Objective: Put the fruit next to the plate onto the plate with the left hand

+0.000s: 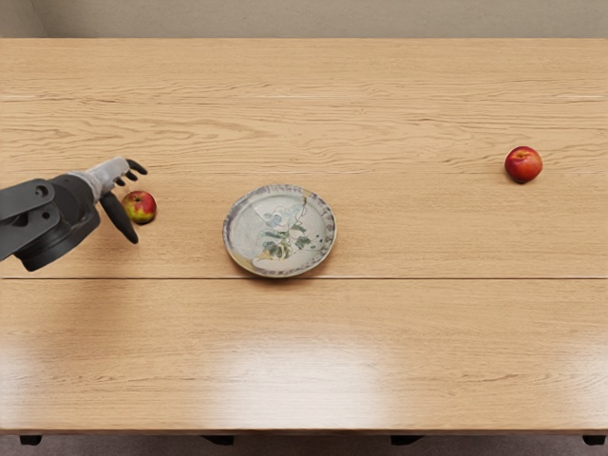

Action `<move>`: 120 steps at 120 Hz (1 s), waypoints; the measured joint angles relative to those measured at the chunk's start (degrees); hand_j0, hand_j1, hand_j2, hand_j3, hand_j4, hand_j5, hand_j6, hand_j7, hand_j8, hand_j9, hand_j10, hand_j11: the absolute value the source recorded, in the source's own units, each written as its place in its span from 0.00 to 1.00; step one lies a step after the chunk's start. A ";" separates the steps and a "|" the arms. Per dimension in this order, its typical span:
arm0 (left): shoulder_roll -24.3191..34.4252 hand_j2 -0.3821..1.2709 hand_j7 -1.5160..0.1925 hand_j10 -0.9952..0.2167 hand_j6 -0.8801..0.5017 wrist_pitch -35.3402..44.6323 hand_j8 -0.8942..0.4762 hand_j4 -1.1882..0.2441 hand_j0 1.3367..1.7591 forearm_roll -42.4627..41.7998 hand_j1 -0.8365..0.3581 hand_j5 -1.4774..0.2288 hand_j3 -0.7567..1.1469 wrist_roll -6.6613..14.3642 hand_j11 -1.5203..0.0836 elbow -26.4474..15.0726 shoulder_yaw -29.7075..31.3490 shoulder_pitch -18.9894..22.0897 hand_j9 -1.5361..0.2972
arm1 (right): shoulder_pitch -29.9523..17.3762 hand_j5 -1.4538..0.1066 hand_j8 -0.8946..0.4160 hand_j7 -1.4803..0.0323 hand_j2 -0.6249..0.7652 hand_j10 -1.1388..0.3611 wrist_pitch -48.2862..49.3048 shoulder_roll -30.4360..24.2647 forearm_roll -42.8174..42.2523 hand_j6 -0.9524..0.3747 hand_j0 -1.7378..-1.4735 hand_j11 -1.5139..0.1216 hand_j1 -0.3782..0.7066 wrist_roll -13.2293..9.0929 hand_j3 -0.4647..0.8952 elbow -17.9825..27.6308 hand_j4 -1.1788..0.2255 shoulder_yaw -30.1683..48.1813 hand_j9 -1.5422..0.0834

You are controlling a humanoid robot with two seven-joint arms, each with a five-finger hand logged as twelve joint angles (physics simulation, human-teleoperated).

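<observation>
Wood bench (380,361), three items on it.
Light planks with the grain running left-right, a seam line across just in front of the plate (256,214), and a glossy glare patch toward the front edge. Plate sits flat slightly left of centre; it's pale grey with a leafy print. Apple (140,206) is left of the plate, near but apart, red with a yellow-green patch. Red fruit (522,164) is far right, a bit further back, well apart from the plate. None touching.
</observation>
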 joint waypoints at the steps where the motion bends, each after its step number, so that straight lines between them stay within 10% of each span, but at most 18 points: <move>1: 0.00 0.26 0.72 0.63 0.47 0.01 0.48 0.67 0.76 0.00 0.77 0.69 0.40 0.00 0.77 0.01 0.00 0.04 0.68 | 0.00 0.91 0.67 0.96 0.45 0.74 0.00 0.00 0.00 0.70 0.30 0.91 0.05 0.00 0.34 -0.01 0.82 0.00 0.93; 120: -2.28 0.27 0.66 0.57 0.41 1.70 0.43 0.62 0.76 4.16 0.69 0.64 0.40 0.00 0.70 1.66 0.06 0.82 0.62 | 0.00 0.91 0.67 0.96 0.45 0.74 0.00 0.00 0.00 0.70 0.30 0.91 0.05 0.00 0.34 -0.02 0.82 -0.01 0.93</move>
